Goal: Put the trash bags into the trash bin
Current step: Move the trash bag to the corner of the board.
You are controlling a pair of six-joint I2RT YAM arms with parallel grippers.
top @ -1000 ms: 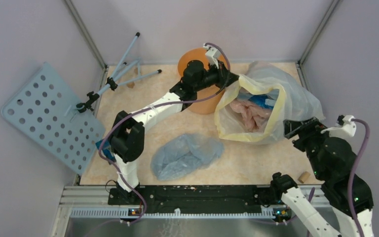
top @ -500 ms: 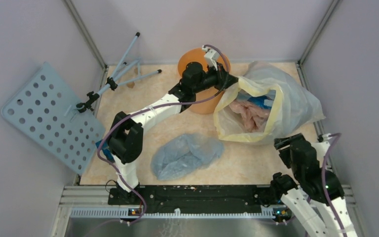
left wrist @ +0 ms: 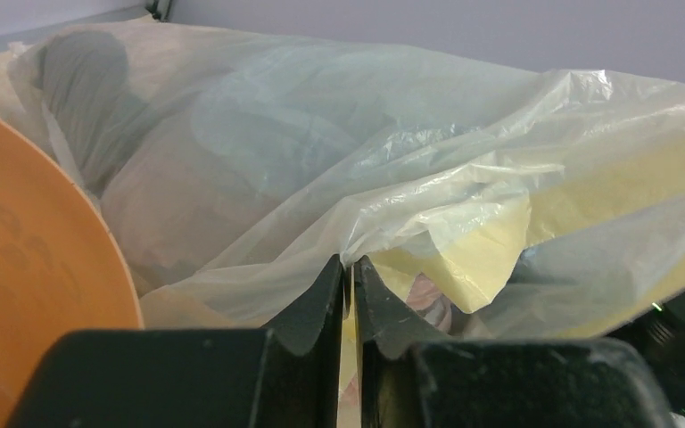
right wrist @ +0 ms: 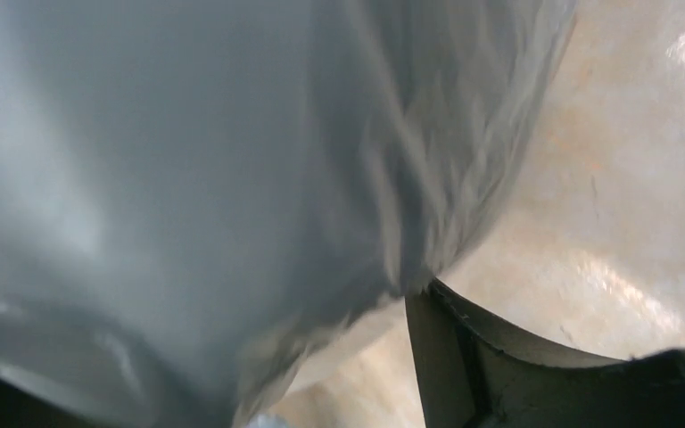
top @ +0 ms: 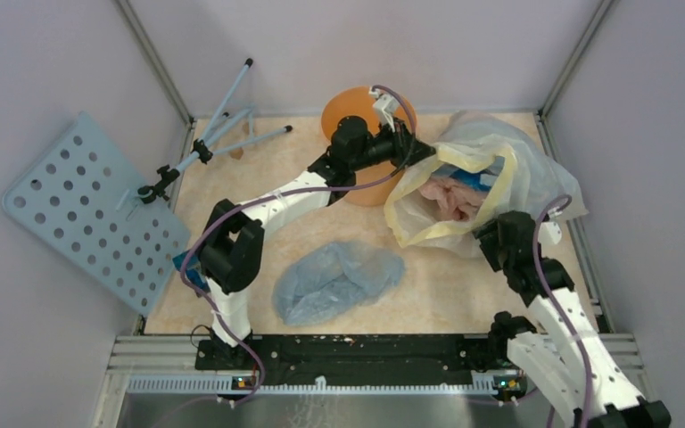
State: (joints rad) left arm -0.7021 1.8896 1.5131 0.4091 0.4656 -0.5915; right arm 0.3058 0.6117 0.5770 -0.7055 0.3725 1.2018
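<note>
Your left hand (top: 421, 150) pinches the yellow rim of the large clear plastic bag (top: 535, 174), apparently drawing it clear of the round orange plastic bin (top: 346, 109), upper centre. The right hand (top: 492, 234) is still open, not yet gripping. The crumpled grey-blue trash bag (top: 334, 278) lies untouched, lower centre: fetch it next.

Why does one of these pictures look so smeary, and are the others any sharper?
Right wrist view: the clear bag fills the frame, blurred and streaky; glare spots on the table. Left wrist view: the bag's creases are sharp, the left gripper a dark silhouette. Top view: even light, crisp.
</note>
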